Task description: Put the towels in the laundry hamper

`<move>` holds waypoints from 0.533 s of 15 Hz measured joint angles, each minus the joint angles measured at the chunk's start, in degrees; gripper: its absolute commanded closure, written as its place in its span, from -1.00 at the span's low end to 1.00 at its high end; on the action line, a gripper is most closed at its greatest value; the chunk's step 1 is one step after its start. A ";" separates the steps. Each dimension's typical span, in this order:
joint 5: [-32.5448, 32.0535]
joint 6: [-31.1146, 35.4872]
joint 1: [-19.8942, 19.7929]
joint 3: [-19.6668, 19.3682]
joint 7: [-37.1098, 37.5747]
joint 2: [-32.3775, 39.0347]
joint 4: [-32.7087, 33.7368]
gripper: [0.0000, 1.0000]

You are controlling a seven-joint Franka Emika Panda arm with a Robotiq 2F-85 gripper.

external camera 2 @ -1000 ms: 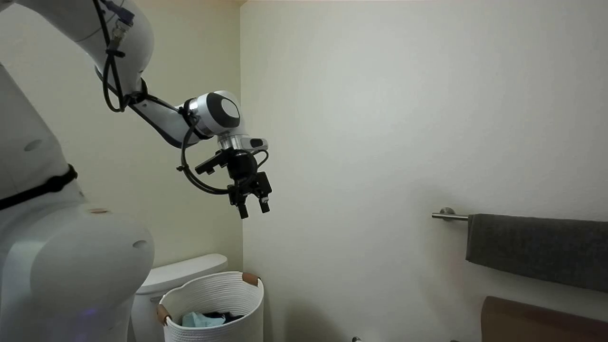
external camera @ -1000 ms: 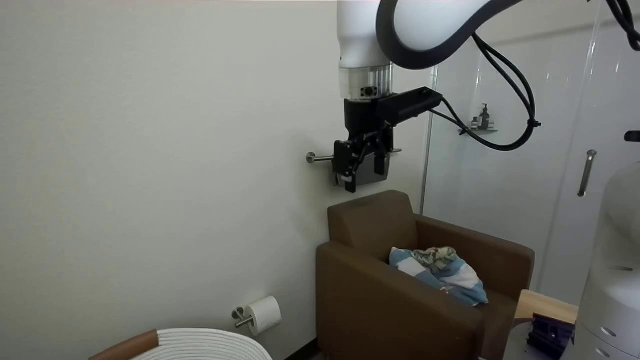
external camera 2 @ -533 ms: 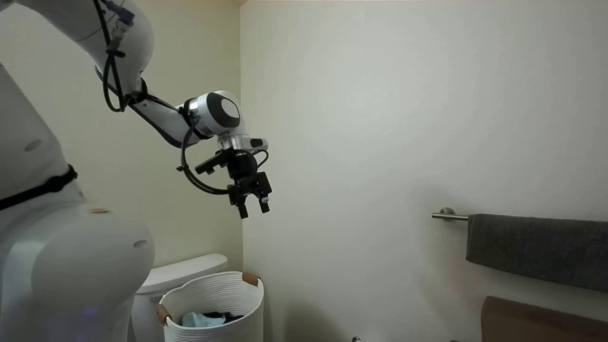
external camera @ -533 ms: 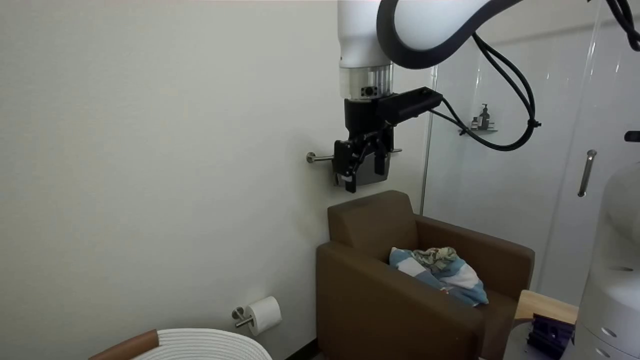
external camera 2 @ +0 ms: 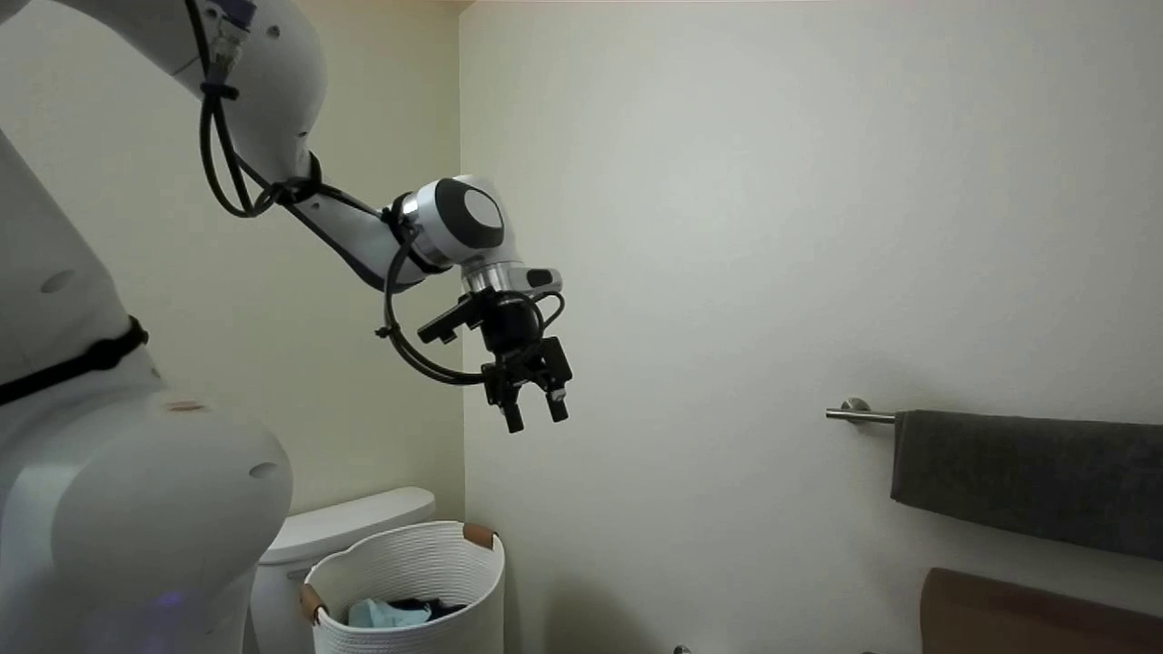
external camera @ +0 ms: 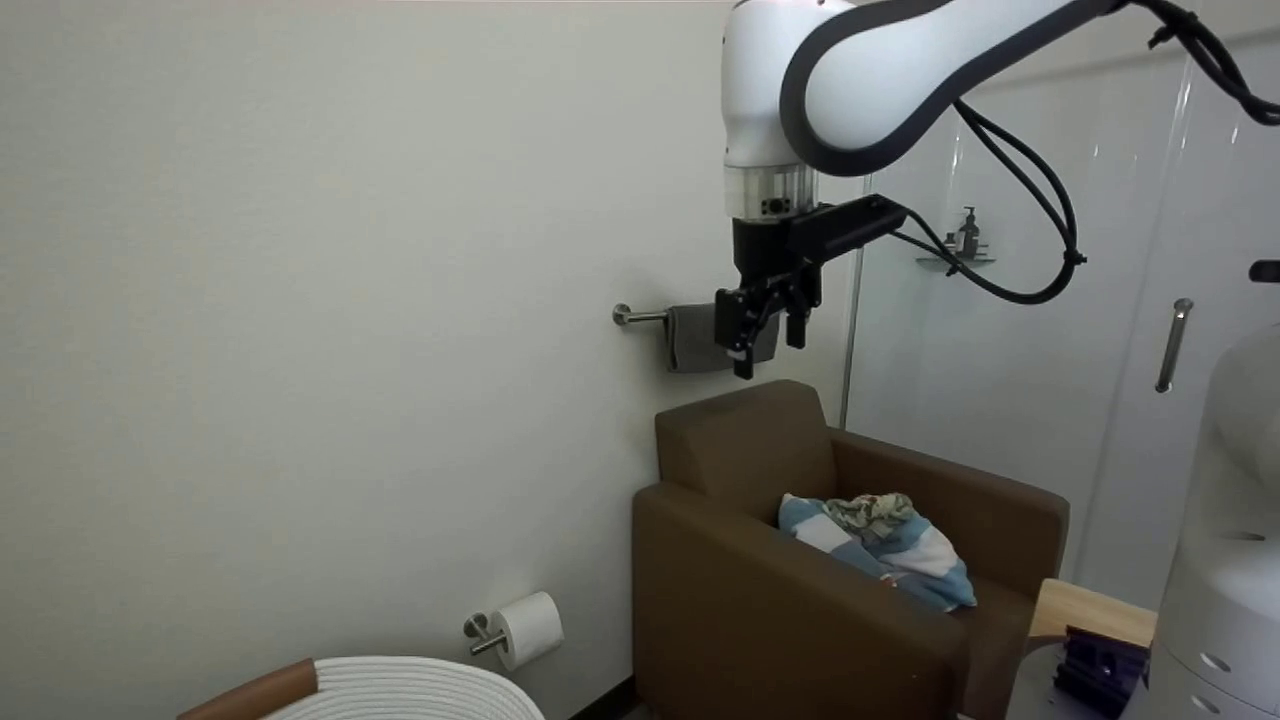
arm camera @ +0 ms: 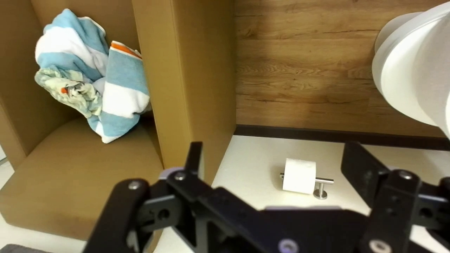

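Crumpled towel [arm camera: 120, 92], blue and white stripes, orange edge

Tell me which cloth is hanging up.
The dark grey towel, draped over the silvery metal bar. The blue-white striped towel and pale patterned cloth lie on the brown armchair; light blue cloth and dark fabric lie in the white woven hamper.

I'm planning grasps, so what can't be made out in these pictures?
Gray towel: partly hidden by the end effector in an exterior view.
Striped towel: lower part hidden by the near armrest in an exterior view.
Hamper: base cut off by an exterior view's bottom edge.
Pump bottle: any label too small, in an exterior view.
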 measured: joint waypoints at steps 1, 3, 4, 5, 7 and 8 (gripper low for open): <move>-0.69 1.79 -0.65 -1.76 -1.19 -0.23 -1.11 -1.00; -1.92 5.98 -2.57 -5.76 -4.50 -0.48 -3.75 -1.00; -2.72 8.33 -3.99 -7.87 -6.07 -0.48 -5.11 -1.00; -4.01 11.14 -5.69 -9.75 -7.06 -0.47 -6.48 -1.00; -6.15 17.55 -9.53 -13.21 -9.02 -0.25 -9.36 -1.00; -6.86 20.48 -11.37 -14.88 -10.32 0.26 -10.43 -1.00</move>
